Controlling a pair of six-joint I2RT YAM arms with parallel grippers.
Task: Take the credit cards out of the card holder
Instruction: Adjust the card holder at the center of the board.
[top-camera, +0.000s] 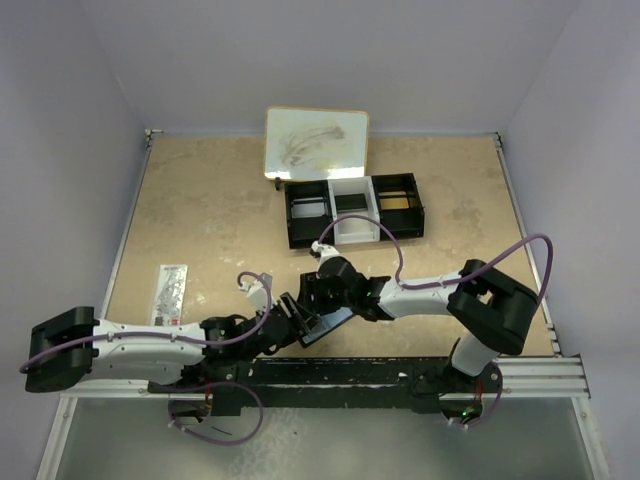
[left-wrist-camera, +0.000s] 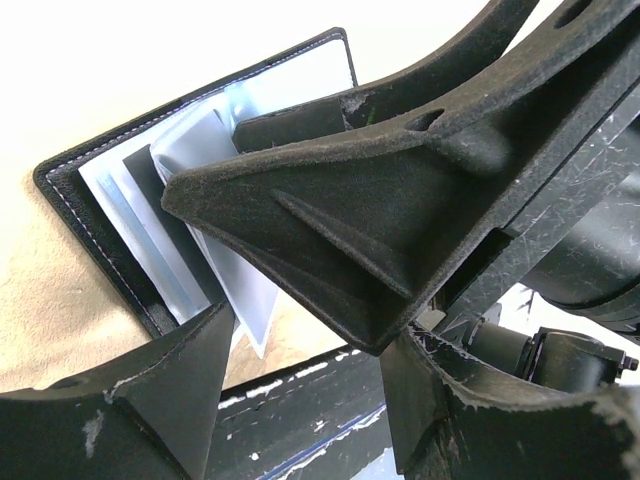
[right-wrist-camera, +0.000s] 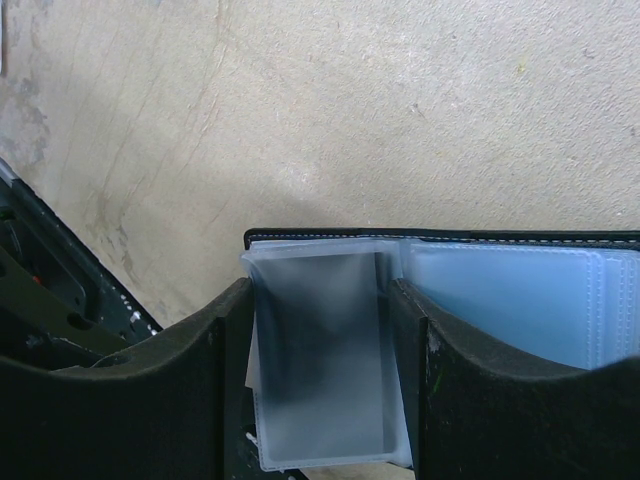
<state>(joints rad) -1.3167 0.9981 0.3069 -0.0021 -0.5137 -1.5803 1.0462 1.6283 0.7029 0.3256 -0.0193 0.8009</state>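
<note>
Card holder open, extraction pending.
Right jaws straddle clear sleeve, grip unconfirmed; left jaws apart, empty. Advise pinning holder to desk, drawing contents straight out.

Two-arm manipulator, own structure only. The left arm and right arm are built from white tubular links joined by blocky black motor housings, and a lilac cable is run in loose loops along each. Both arms are bolted to a black rail flecked with white scratches, and a small green light is seen at the right base. The left gripper and right gripper are fitted with matt black fingers of rough, grainy texture. These are stiffened by triangular gussets and marked by pale scuffs.
</note>
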